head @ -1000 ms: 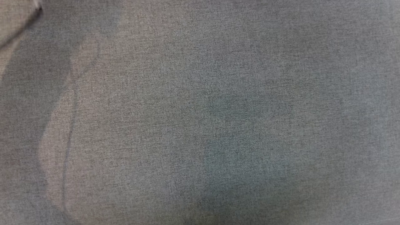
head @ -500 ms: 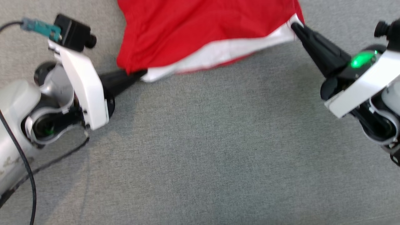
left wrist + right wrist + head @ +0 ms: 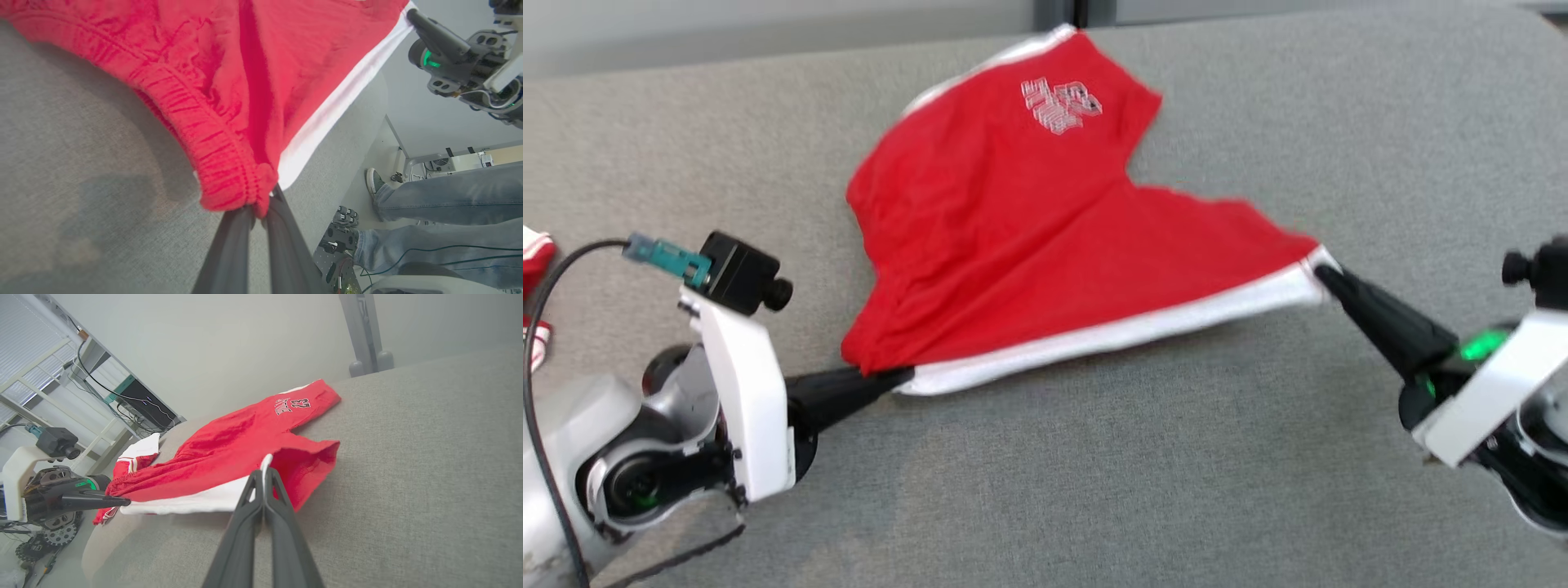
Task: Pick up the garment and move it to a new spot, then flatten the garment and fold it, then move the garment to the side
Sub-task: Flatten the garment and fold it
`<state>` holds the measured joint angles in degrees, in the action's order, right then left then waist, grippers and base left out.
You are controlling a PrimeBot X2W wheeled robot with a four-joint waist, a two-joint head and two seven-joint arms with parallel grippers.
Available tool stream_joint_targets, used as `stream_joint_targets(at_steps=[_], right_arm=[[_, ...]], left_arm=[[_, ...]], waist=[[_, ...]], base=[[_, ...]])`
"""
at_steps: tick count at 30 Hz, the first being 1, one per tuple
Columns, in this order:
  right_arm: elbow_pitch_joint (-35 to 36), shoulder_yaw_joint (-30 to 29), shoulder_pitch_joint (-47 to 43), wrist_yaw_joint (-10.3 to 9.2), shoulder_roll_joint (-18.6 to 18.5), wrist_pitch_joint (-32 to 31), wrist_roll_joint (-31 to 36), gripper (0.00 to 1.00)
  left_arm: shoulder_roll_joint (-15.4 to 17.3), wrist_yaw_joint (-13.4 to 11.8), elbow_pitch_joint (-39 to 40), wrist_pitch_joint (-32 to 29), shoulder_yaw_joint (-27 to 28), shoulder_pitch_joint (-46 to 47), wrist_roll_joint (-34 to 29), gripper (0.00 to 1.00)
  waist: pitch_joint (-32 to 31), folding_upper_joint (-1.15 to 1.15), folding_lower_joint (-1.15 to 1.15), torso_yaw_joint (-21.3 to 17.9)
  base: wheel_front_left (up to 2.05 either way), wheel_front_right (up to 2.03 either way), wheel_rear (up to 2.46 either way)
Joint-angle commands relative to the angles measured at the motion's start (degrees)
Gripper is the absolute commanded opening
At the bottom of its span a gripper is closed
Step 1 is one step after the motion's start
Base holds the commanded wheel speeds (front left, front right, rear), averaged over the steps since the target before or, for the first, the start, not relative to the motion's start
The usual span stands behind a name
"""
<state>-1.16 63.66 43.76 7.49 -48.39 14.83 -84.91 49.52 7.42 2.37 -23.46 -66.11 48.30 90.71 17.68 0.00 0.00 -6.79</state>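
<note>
Red shorts [image 3: 1029,237], lengthwise left-right, waistband [image 3: 212,147] left

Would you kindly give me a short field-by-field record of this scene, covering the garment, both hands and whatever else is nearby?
garment: red shorts, white stripe along one side, printed number on the far leg
left hand: shut on the elastic waistband corner
right hand: shut on the other end of the stripe
lay: near edge stretched between the hands, far leg resting on the grey surface
nearby: second red-and-white garment at the left edge; person's legs in jeans past the surface's edge
</note>
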Motion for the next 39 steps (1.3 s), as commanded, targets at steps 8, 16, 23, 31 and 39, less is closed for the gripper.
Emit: stream_joint_targets(at_steps=[8, 16, 23, 31, 39], right_arm=[[5.79, 0.85, -8.03, 0.02, -6.96, 0.38, -3.53, 0.00], [7.72, -0.88, -9.67, 0.02, -9.06, -0.04, -3.45, 0.00], [3.54, -2.01, -2.60, 0.02, -6.79, -4.46, -1.71, 0.00], [-4.58, -2.91, 8.05, 0.02, -1.54, -11.21, -0.54, 0.00], [-12.76, -1.70, 18.90, 0.02, 3.92, -18.36, 0.74, 0.00]], left_arm=[[3.67, 0.09, 6.30, 2.76, -1.70, -8.69, 3.31, 0.00], [5.55, 0.08, 9.35, 3.15, -1.58, -10.90, 5.40, 0.00], [0.57, -0.51, 2.37, -4.85, 2.00, -3.27, 15.01, 0.00], [-4.36, -1.31, -8.87, -10.72, 3.86, 5.61, 16.05, 0.00], [-10.03, -0.98, -15.94, -13.19, 4.85, 11.56, 15.81, 0.00]], waist=[[-6.82, 0.00, 0.00, 0.34], [-7.56, 0.00, 0.00, 0.83], [-3.52, 0.00, 0.00, 4.01], [1.83, 0.00, 0.00, 5.66], [7.39, 0.00, 0.00, 8.24]], base=[[0.00, 0.00, 0.00], [0.00, 0.00, 0.00], [0.00, 0.00, 0.00], [0.00, 0.00, 0.00], [0.00, 0.00, 0.00]])
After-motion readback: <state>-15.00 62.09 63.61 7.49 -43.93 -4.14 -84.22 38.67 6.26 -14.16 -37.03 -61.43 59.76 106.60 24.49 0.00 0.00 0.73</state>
